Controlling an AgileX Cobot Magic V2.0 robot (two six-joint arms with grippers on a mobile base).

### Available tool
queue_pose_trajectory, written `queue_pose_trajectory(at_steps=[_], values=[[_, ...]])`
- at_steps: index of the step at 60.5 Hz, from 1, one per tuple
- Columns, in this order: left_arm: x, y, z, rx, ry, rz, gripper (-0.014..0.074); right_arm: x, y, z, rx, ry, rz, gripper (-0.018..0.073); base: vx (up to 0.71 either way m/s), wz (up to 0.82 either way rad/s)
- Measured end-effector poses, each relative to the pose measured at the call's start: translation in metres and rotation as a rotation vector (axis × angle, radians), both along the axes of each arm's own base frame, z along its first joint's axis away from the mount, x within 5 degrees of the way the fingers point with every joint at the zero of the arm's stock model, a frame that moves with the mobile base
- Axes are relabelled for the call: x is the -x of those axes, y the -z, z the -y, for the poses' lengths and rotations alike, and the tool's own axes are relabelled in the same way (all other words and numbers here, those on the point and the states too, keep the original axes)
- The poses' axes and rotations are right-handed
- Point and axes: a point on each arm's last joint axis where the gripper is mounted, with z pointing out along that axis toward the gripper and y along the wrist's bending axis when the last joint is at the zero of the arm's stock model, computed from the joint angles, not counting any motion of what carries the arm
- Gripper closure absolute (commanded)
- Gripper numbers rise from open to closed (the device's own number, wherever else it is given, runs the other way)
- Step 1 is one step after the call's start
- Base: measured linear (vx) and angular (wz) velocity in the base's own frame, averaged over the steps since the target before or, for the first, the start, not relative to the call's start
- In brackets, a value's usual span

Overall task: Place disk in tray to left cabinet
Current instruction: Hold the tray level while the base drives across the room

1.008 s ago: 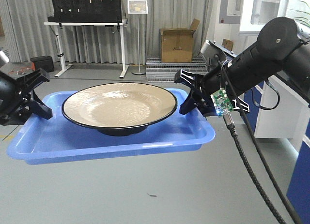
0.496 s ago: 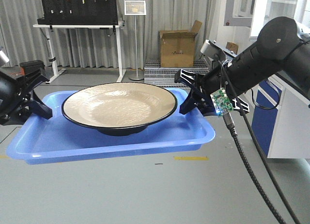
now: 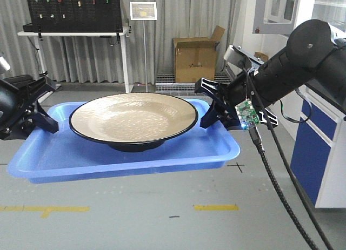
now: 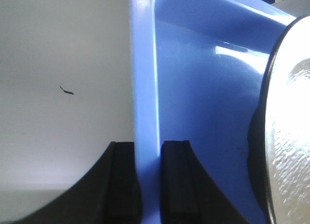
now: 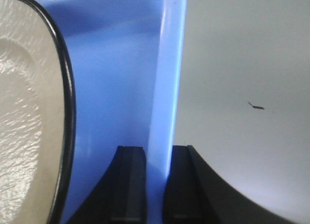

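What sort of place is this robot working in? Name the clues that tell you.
Probably a lab or workshop: a black pegboard over a workbench, a cardboard box, and yellow tape marks on the grey floor.

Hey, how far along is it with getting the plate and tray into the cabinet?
Done: the plate sits in the blue tray. In hand: the left gripper and the right gripper each pinch a tray rim, holding it level above the floor. Left: getting it onto a cabinet shelf. The tray rests on no shelf yet.
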Motion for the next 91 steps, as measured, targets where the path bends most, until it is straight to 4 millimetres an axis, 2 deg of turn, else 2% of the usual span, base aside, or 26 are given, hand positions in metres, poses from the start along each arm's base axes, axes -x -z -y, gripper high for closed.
queue_pose_trajectory(at_steps=[91], values=[[0.0000, -0.0003, 0.0003, 0.002, 0.000, 0.000, 0.0598, 0.0000, 0.0000, 0.0000, 0.000, 0.000, 0.000, 0.0561, 0.56, 0.00]])
